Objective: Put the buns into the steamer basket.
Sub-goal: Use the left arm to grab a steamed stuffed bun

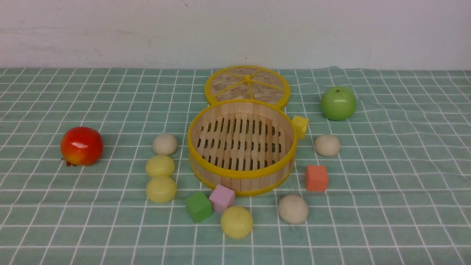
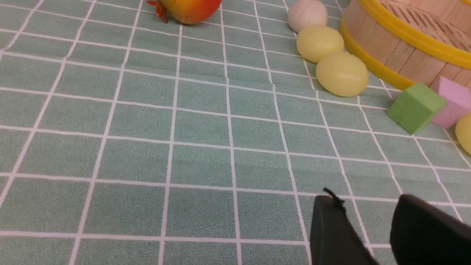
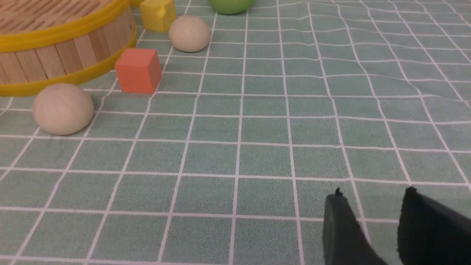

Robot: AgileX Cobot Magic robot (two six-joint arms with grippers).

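Six buns around an unfilled steamer basket (image 1: 243, 147)
Three buns lie left of the basket, one beige (image 1: 165, 144) and two yellow (image 1: 160, 166) (image 1: 161, 189) (that pair snug together); a yellow bun (image 1: 236, 222) and a beige bun (image 1: 293, 209) sit in front, another beige bun (image 1: 327, 145) to its right. Pink (image 1: 222, 198) and green cubes (image 1: 199, 207) stand by its front, orange (image 1: 316, 178) and yellow cubes (image 1: 300, 127) on the right. Farther out are the woven lid (image 1: 247, 86), green apple (image 1: 338, 103) and red fruit (image 1: 81, 146). Both the left fingers (image 2: 333, 228) and right fingers (image 3: 346, 228) are apart.
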